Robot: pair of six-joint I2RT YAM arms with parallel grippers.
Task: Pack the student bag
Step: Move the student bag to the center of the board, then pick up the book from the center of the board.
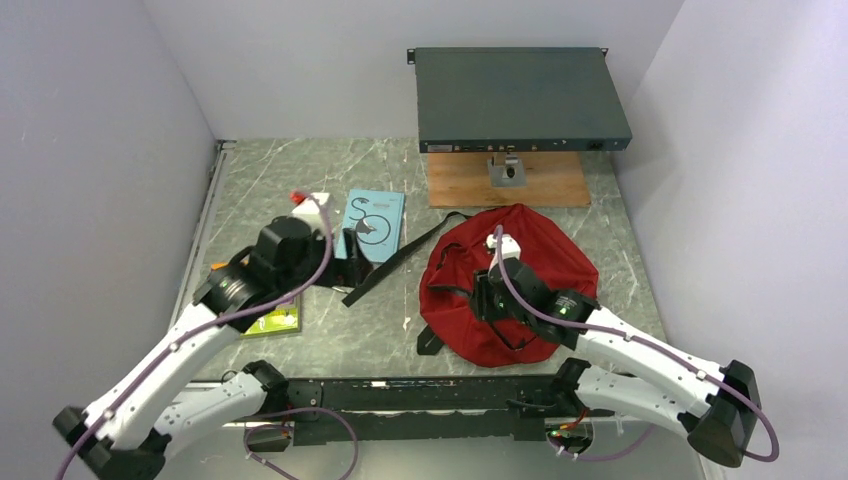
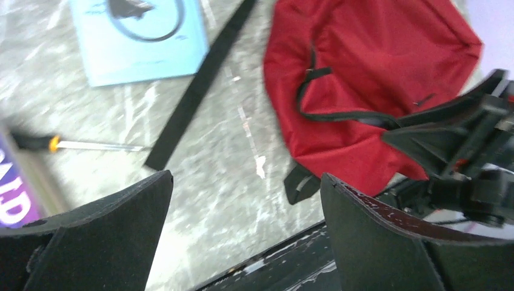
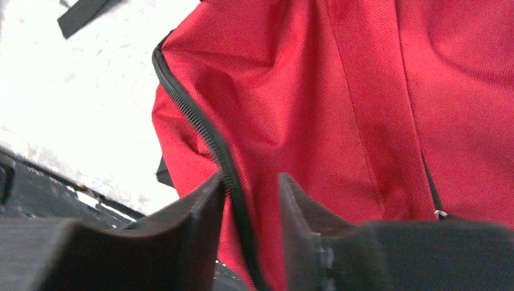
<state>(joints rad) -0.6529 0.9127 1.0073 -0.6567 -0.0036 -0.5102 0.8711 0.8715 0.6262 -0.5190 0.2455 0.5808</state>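
**Packing barely begun: nothing in the bag yet**

The red bag [image 1: 535, 262] lies slumped on the tabletop [image 1: 270, 180] in front of the right arm. One long black strap [image 1: 400, 255] trails out to its left. No open mouth shows in any view, and nothing can be seen inside it.

The things to pack are outside the bag. A blue book [image 1: 372, 222] lies flat beyond the strap, and a green book [image 1: 275, 322] sits partly under the left arm.

The right claw [image 3: 250, 182] is down on the bag with its jaws drawn close around the black zipper edge [image 3: 194, 118]. Whether they actually pinch it I cannot tell. The left claw [image 2: 242, 182] hangs above bare tabletop near the strap, spread wide and holding nothing.

As I judge it, the job is at its first step, getting the bag open. Loading both books and closing up are yet to come.
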